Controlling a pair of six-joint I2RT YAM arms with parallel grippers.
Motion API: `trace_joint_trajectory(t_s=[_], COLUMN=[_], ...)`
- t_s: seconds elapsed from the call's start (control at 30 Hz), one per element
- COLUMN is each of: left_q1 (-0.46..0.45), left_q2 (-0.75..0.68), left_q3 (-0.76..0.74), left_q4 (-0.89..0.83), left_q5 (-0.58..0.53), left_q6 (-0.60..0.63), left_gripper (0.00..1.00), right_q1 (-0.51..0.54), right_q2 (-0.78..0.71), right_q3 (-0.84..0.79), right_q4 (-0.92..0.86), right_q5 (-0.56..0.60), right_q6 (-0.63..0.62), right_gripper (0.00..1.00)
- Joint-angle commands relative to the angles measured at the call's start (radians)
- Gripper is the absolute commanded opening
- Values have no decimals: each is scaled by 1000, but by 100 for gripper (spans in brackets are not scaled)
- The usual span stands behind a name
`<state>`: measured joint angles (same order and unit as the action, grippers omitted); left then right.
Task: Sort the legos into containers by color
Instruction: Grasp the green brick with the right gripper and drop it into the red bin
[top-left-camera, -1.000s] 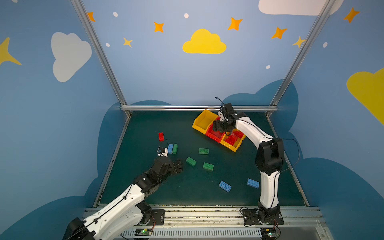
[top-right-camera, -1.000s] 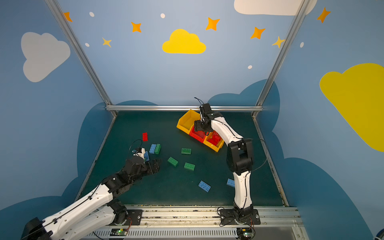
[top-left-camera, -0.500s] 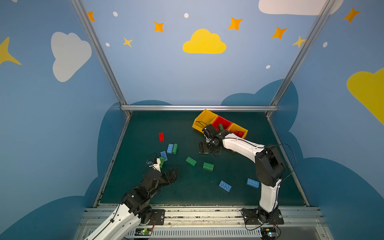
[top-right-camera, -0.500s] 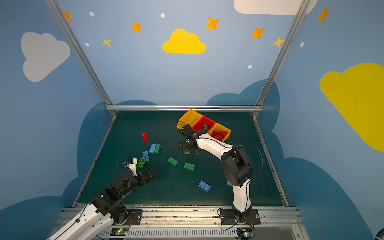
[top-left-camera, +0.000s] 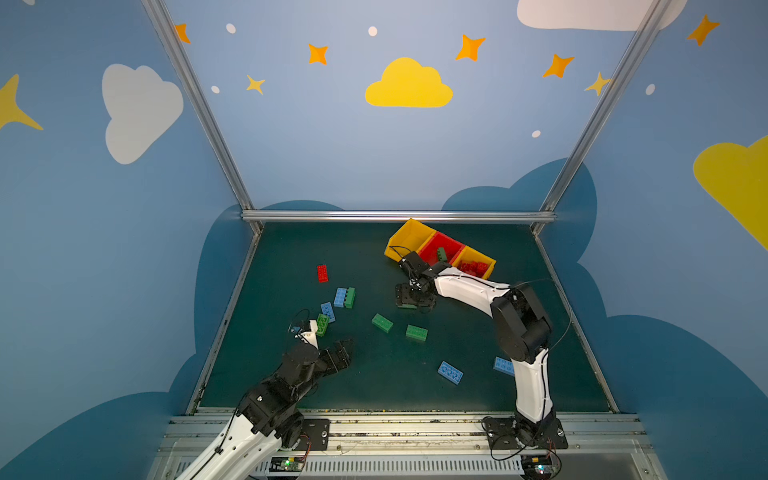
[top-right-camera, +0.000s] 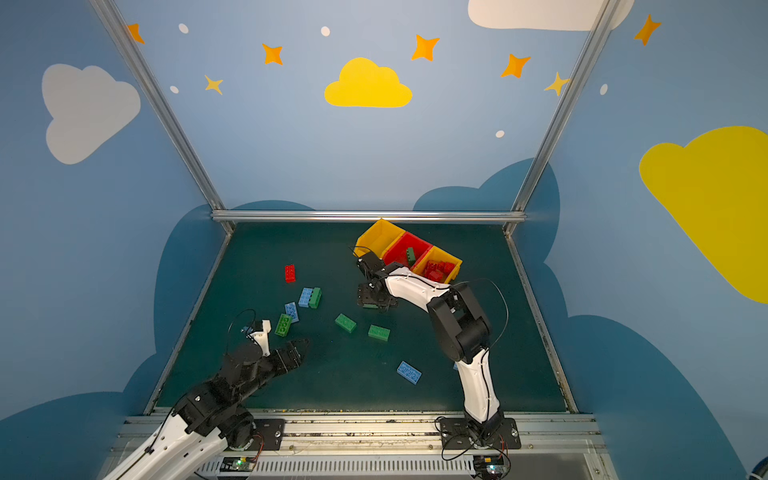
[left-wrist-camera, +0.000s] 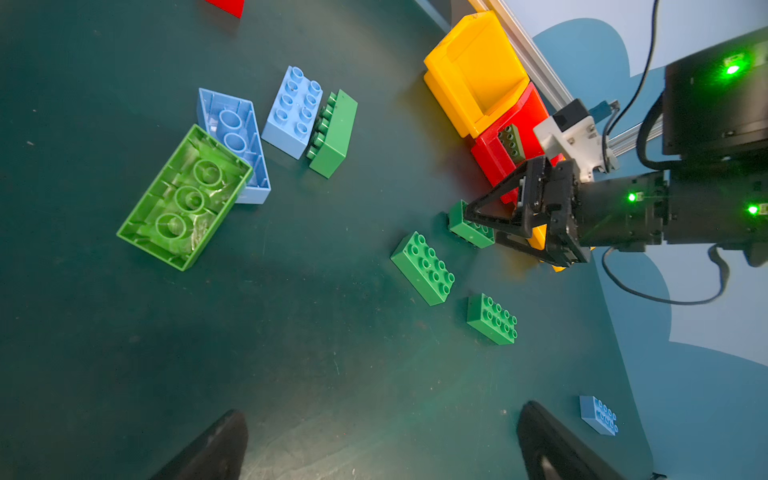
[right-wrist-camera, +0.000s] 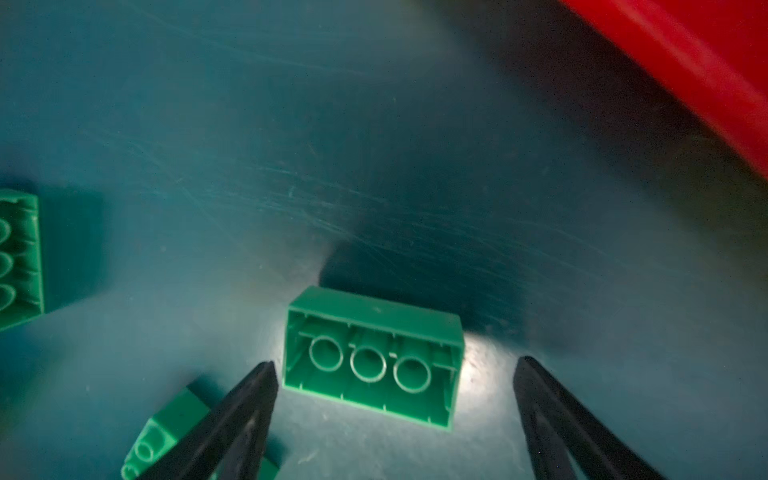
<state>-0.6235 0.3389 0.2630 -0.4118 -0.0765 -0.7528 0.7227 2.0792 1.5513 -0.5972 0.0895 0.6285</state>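
Loose legos lie on the green mat: a red one (top-left-camera: 322, 273), a blue (top-left-camera: 340, 297) and green (top-left-camera: 350, 297) pair, another blue (top-left-camera: 327, 311) touching an upturned green (left-wrist-camera: 183, 199), two green (top-left-camera: 382, 323) (top-left-camera: 416, 333), and two blue (top-left-camera: 450, 372) (top-left-camera: 503, 365). The joined containers (top-left-camera: 409, 241) stand at the back. The red one (top-left-camera: 451, 245) holds a green brick (top-left-camera: 441, 253), and the right yellow one (top-left-camera: 488, 262) holds red bricks. My right gripper (right-wrist-camera: 395, 363) is open, low over a green brick (right-wrist-camera: 374, 357) lying on its side. My left gripper (left-wrist-camera: 384, 411) is open and holds nothing.
Aluminium rails (top-left-camera: 395, 216) border the mat at the back and sides. The right arm's elbow (top-left-camera: 521, 324) rises above the mat's right half, partly covering a blue brick. Bare mat (top-left-camera: 374, 386) shows between the left gripper and the near edge.
My right gripper came down from above the containers to the mat in front of them and opened wider. My left arm drew back toward the near edge, uncovering the blue and green bricks.
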Motion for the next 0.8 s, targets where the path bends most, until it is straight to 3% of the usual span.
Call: trace_joint_trajectory(t_s=[0.0, 0.27, 0.53, 0.77], left_q1=[2, 2, 4, 3], left_q2=[20, 88, 148, 244], left_q3=[-10, -9, -9, 32], left_q4=[-4, 50, 106, 150], left_q5=[-8, -6, -5, -8], left_q6=[12, 26, 35, 69], left_gripper=[100, 100, 100, 100], right_q1=[6, 6, 6, -32], right_q2=[23, 84, 95, 36], right_q3=[48, 98, 114, 181], right_q4=[-15, -63, -101, -146], right_q5=[9, 21, 32, 87], right_q6=[15, -18, -57, -109], right_gripper=[87, 82, 51, 47])
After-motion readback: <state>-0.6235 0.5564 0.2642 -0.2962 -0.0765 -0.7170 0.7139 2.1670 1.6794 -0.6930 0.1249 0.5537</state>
